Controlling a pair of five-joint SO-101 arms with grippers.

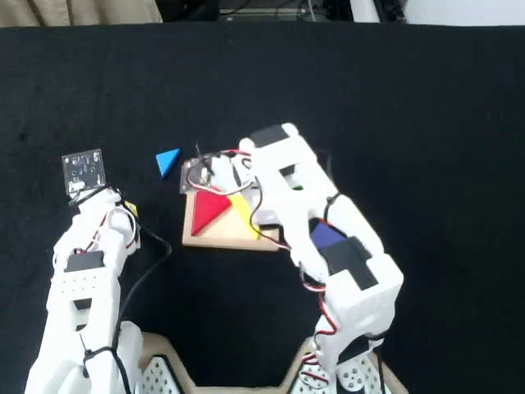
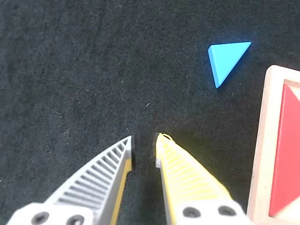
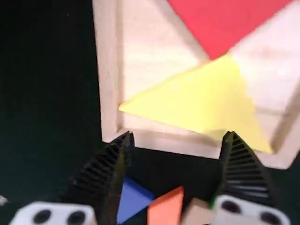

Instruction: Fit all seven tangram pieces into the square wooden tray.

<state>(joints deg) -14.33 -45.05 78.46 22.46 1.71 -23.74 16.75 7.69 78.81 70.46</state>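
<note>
Right wrist view had the right gripper (image 3: 178, 137) hanging over one corner of the tray (image 3: 108, 70), its black fingers (image 3: 110, 164) spread wide with nothing pinched between them. Just past the gap sat the yellow triangle (image 3: 197, 101). It lay across that corner of the tray with one point poking out over the rim, so it didn't look flat in the recess to me. Another of its points met the red triangle (image 3: 225, 21), which lay down inside the tray on the bare wood floor. Just outside the tray's rim, on the gripper's side, I could see a dark blue piece (image 3: 133, 199) and an orange piece (image 3: 166, 208) next to each other, plus a wood-coloured bit (image 3: 197, 214) I honestly couldn't identify. From the high view, the right arm (image 1: 328, 222) leaned in over the tray's right side and covered a chunk of it, and the dark blue piece peeked out from beneath the arm just right of the tray. The left gripper (image 2: 145, 138) was off the tray's left side, apart from it and pointing at the black cloth (image 2: 70, 70). Its grey and yellow fingers were only a crack apart and held nothing. The light blue triangle (image 2: 226, 60) lay flat on the cloth near the tray's far left corner, not touching it.
</note>
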